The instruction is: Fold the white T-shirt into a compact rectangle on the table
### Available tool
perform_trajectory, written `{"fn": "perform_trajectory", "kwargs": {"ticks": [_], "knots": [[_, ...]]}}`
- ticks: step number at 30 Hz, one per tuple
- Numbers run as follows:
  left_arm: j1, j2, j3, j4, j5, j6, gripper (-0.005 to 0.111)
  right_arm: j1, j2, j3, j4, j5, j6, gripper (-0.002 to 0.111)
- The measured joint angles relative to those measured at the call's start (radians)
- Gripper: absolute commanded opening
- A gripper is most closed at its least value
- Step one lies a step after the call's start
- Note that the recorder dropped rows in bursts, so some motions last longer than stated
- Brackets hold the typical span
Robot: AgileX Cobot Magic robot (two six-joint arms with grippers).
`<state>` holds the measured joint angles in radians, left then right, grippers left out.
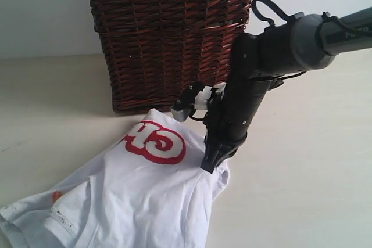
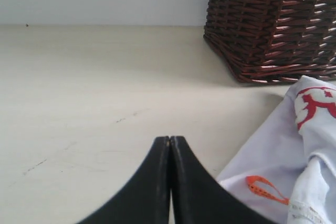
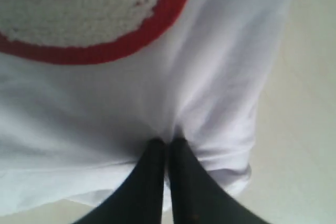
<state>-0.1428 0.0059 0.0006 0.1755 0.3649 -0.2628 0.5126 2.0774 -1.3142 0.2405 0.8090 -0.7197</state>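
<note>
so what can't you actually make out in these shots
Exterior view: the white T-shirt runs off the bottom edge, so its full outline is unknown.
Exterior view: the lettering shows only in part, so no word reads.
Exterior view: the wicker basket is cut at the top; its inside is hidden.
Right wrist view: the right gripper covers its pinch; how much cloth it holds is unclear.

Staged lab-like tabletop setup, plain white wall (image 1: 46,10), pale beige table (image 1: 302,190), brown wicker basket (image 1: 168,39)
</note>
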Motion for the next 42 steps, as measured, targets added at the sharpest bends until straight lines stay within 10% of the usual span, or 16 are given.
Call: {"fn": "perform_trajectory", "kwargs": {"ticks": [26, 36, 42], "knots": [[0.000, 0.000, 0.000, 0.000, 0.000, 0.000, 0.001, -0.248, -0.171, 0.138, -0.326, 0.407, 0.050, 0.002], [0.000, 0.000, 0.000, 0.000, 0.000, 0.000, 0.001, -0.363, -0.448, 0.139, 0.321, 0.296, -0.303, 0.066], [0.000, 0.000, 0.000, 0.000, 0.000, 0.000, 0.001, -0.161, -0.357, 0.167, 0.499, 0.233, -0.423, 0.070]]}}
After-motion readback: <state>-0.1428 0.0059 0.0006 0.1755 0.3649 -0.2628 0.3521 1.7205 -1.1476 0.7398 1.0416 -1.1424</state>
